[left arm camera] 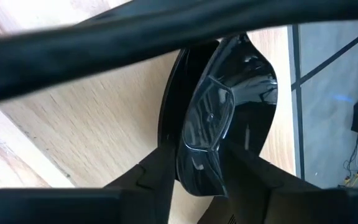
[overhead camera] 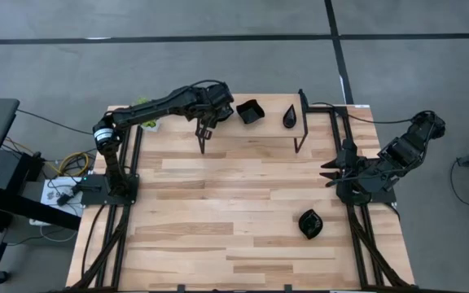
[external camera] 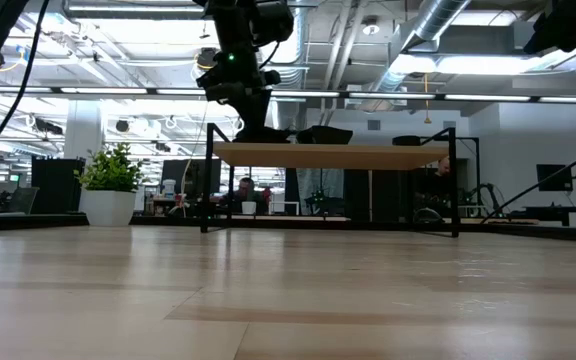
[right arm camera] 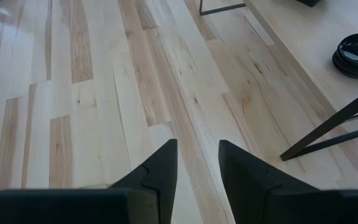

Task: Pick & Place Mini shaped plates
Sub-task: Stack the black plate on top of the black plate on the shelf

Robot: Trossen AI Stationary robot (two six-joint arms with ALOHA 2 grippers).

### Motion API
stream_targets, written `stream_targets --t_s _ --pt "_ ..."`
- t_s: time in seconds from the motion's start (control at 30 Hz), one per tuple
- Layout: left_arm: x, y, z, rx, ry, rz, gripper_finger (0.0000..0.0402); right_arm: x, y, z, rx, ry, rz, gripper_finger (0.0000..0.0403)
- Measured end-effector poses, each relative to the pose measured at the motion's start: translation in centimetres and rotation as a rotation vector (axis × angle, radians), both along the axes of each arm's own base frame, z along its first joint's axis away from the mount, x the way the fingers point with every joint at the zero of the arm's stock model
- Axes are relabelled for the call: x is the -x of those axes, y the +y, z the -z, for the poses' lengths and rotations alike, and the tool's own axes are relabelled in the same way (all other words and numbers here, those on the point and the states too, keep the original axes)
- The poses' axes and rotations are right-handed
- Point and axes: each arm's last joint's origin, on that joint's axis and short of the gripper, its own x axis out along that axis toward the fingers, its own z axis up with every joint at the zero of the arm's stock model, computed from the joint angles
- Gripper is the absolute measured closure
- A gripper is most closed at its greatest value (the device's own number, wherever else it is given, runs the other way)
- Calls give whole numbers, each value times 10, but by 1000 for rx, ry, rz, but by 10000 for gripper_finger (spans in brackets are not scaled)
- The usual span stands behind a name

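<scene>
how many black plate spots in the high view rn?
3. One square stack on the shelf by the left gripper, one teardrop beside it on the shelf, one stack on the table near the right arm. Stacked plates underneath can't be counted.

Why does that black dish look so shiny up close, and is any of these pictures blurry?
In the left wrist view the glossy black dish mirrors the ceiling lights, and a dark bar across the top is out of focus. In the low view the near tabletop is soft and bright lamps glare behind. The high view is evenly lit, with faint shadows under the small raised shelf.
</scene>
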Motion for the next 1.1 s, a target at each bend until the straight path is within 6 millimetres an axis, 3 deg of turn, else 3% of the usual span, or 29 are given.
stream_targets --t_s 0.23,0.67,0.97,1.1 --pt "0 0 0 6 -2 3 217 0 0 0 0 0 0 290" --pt "1 1 0 47 -17 22 48 0 0 0 0 0 0 290" --pt "5 0 -7 98 -48 75 9 0 0 0 0 0 0 290" --pt "8 -14 -17 99 -39 208 3 0 0 0 0 0 0 290"
